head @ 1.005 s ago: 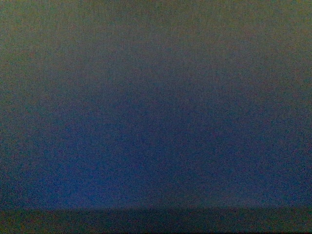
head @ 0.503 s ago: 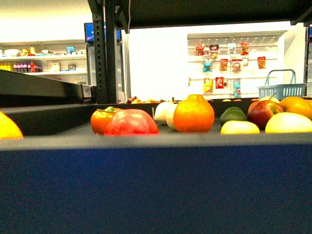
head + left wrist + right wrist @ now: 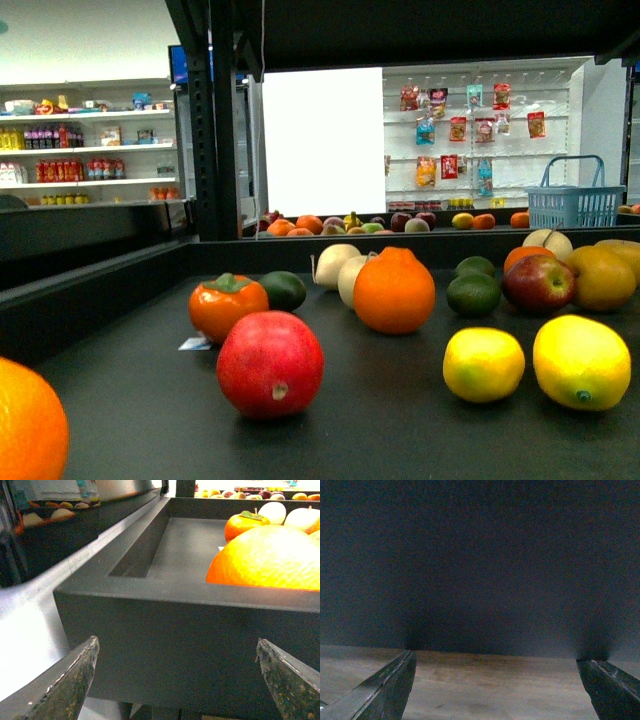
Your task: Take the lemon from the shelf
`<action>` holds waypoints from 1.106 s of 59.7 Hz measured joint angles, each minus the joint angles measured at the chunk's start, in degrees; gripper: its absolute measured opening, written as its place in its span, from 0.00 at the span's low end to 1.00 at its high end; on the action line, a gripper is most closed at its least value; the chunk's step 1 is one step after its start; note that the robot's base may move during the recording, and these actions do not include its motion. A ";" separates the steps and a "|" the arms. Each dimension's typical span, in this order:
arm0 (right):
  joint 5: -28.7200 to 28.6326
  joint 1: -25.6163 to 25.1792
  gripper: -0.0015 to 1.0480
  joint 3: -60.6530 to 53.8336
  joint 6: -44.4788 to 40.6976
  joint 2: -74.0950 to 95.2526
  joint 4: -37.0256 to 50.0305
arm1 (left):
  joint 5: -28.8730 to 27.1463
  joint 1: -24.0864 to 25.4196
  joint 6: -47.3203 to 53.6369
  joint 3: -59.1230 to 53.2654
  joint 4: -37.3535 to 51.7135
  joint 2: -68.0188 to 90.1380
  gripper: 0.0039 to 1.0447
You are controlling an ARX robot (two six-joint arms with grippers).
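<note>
Currently lemon [image 3: 581, 362] rests on shelf [image 3: 110, 288]; left end effector [image 3: 176, 641], right end effector [image 3: 495, 657] agape.

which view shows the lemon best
The front view: the lemon lies whole on the shelf, front right, beside a rounder yellow fruit. The left wrist view shows the shelf's corner and an orange, no lemon. The right wrist view shows a dark panel above a light wooden surface, and the gripper jaws.

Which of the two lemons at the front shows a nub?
The right lemon, its greenish nub pointing toward the camera; the left lemon looks smooth and rounder.
</note>
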 joint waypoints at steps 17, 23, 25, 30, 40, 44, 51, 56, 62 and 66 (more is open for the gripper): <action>0.07 -0.11 0.93 0.00 -6.95 -4.76 5.46 | 0.00 -0.07 0.00 0.00 -0.02 -0.02 0.92; 0.09 -0.11 0.93 0.00 -7.80 -4.87 5.49 | 0.04 -0.04 0.00 0.00 -0.02 -0.02 0.92; 0.04 -0.11 0.93 0.00 -7.93 -4.87 5.49 | 0.00 -0.04 -0.02 0.00 -0.02 -0.02 0.92; 0.02 -0.11 0.93 0.00 -8.04 -4.85 5.49 | 0.00 -0.04 0.00 0.00 -0.02 -0.02 0.92; 0.09 -0.11 0.93 0.00 -8.11 -4.87 5.49 | 0.00 -0.04 0.00 0.00 -0.02 -0.02 0.92; 0.04 -0.11 0.93 0.00 -8.17 -4.87 5.49 | 0.00 -0.04 0.00 0.00 -0.02 -0.02 0.92; 0.09 -0.11 0.93 0.00 -8.20 -4.90 5.49 | 0.00 -0.04 0.00 0.00 -0.02 -0.02 0.92; 0.04 -0.11 0.93 0.00 -8.22 -4.90 5.49 | -0.04 -0.04 0.00 0.00 -0.02 -0.02 0.92; 0.07 -0.11 0.93 0.00 -8.20 -4.87 5.51 | -0.02 -0.04 0.00 0.00 0.00 -0.02 0.92; 0.09 -0.11 0.93 0.00 -8.24 -4.87 5.51 | 0.00 -0.04 0.00 0.00 -0.02 -0.02 0.92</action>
